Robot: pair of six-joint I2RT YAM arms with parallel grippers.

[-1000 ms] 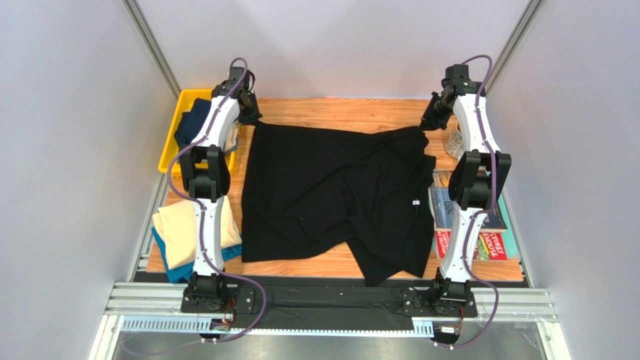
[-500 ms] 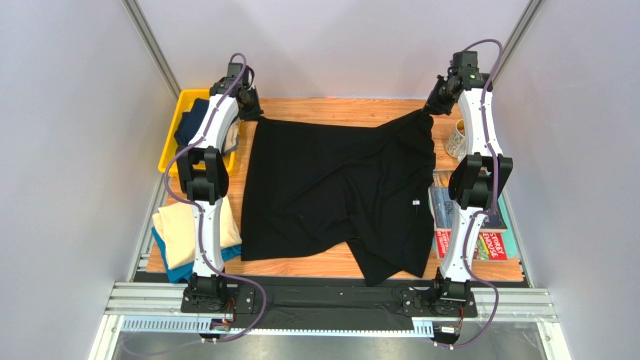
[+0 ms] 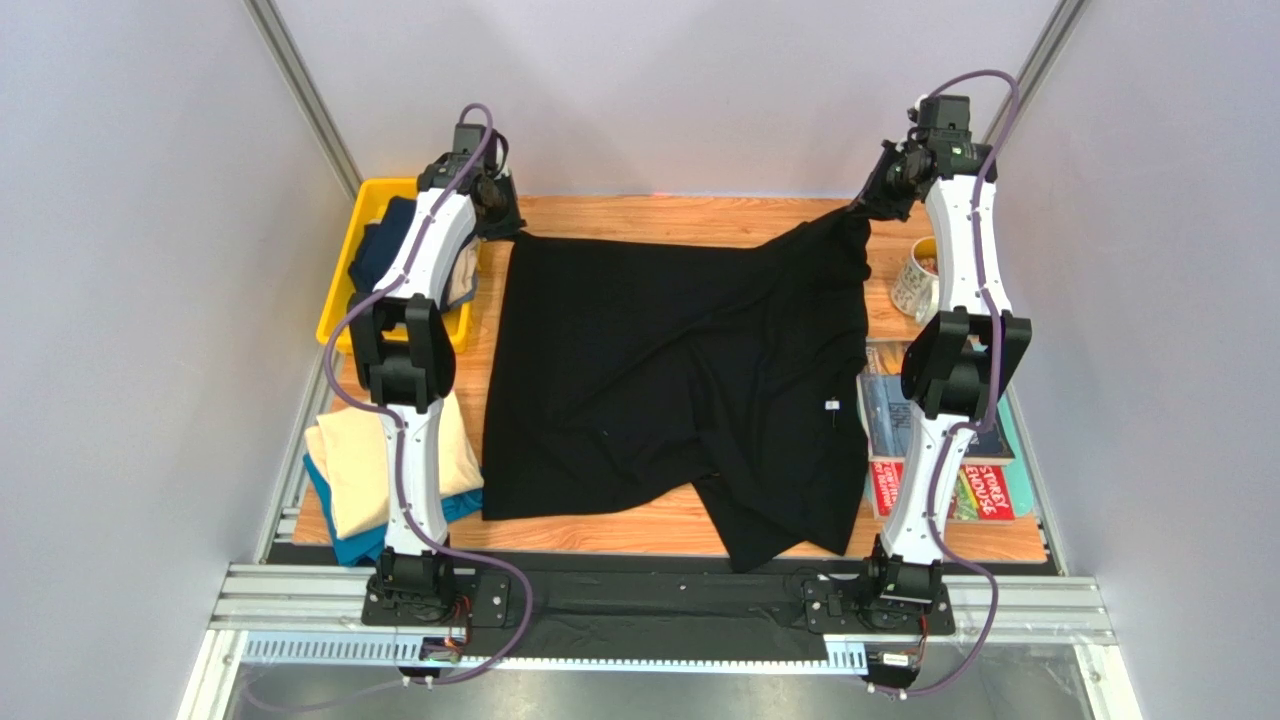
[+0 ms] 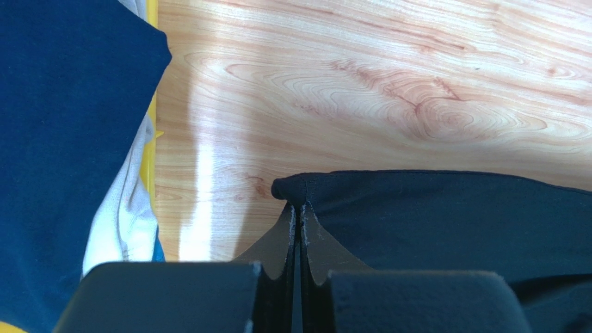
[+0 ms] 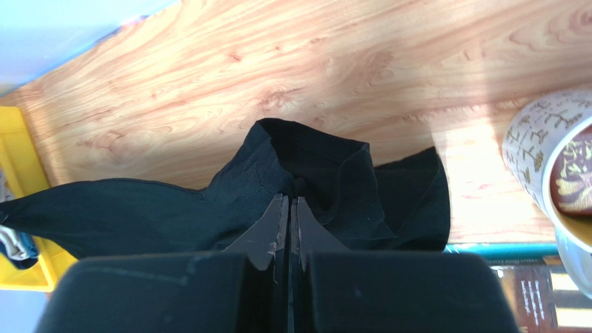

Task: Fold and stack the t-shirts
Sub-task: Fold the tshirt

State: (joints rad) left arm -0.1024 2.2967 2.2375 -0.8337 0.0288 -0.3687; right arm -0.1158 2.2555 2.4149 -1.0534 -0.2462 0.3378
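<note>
The black t-shirt point(image 3: 676, 375) is spread over the middle of the table point(image 3: 676, 213). Its far edge is pulled into a line running left-right between the arms. The near end is rumpled, with one flap trailing to the near edge right of centre.

On the far-left corner the left gripper point(image 4: 297, 208) has its jaws pinched together on the cloth, well above the wood and just beside the yellow bin point(image 3: 340, 308). On the far-right corner the right gripper point(image 5: 290, 198) is clamped on a bunched wad and carried higher, so the cloth rises to a peak there. The left corner is held clear of the wood too.

What your next move turns on: the whole body lies on the near side of both jaws. Its long axis runs left-right and the held edge runs along it. Each arm owns one corner, and neither is nearer the bulk.

My read is that you're mid-spread and the fold hasn't started. Level the right corner with the left one, or the far edge lands skewed.

Watch the mug point(image 3: 914, 279), just beside the right corner. The magazines point(image 3: 962, 480) lie along the shirt's right edge.

The navy shirt point(image 3: 388, 240) is in the bin. The cream shirt point(image 3: 358, 462) sits on the teal shirt point(image 3: 349, 543) at near-left, apart from the black one.
</note>
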